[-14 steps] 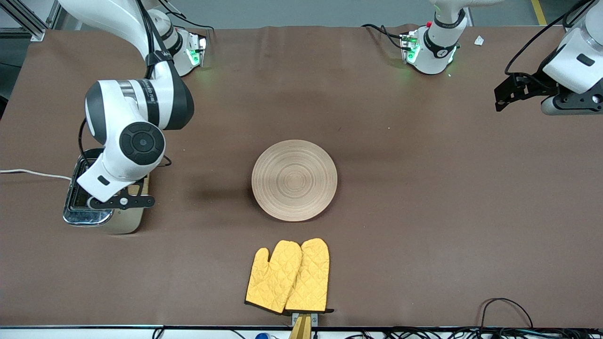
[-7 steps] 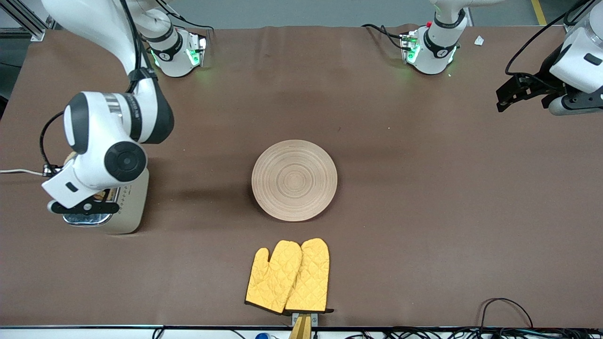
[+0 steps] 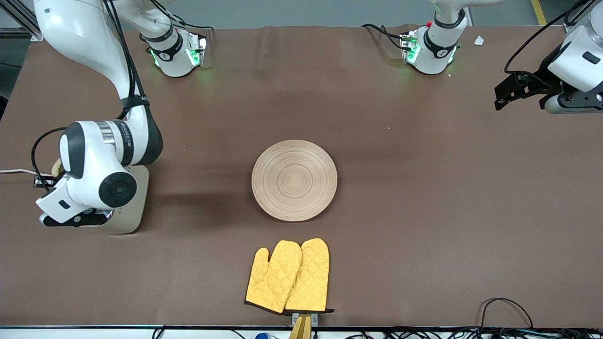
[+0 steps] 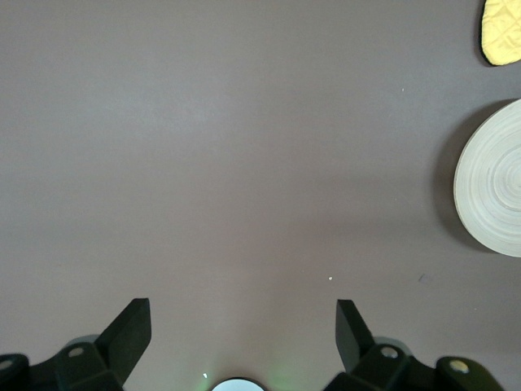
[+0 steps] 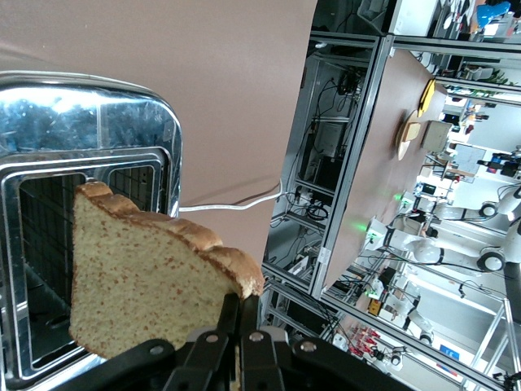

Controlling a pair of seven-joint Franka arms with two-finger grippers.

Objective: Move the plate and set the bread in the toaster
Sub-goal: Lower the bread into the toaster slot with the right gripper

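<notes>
From the front view you see the wooden plate [image 3: 294, 180] lying empty at the middle of the brown counter [image 3: 424, 212], with a pair of yellow oven mitts [image 3: 288, 276] nearer to the camera than it. The cream toaster [image 3: 129, 214] stands at the right arm's end of the counter, mostly covered by the right arm's wrist, so its slots are hidden here; a white cord [image 3: 14, 171] runs from it toward the counter's edge. A pale corner of the bread [image 3: 57, 166] peeks out beside that wrist. The right claw itself is hidden in this view. The left claw [image 3: 506, 96] hangs over the left arm's end of the counter, waiting.

In the left wrist view, your left claw [image 4: 242, 326] is released, its two black fingers [image 4: 130, 326] spread wide over bare counter. The plate [image 4: 492, 191] and a mitt's tip [image 4: 505, 28] show at the frame's edge.

In the right wrist view, your right claw [image 5: 244, 330] is clenched on the slice of brown bread [image 5: 151, 281], pinching it at its crust corner. The slice hangs over the toaster's chrome top [image 5: 89, 110], above an open slot [image 5: 49, 244] that looks empty. No writing is readable anywhere.
</notes>
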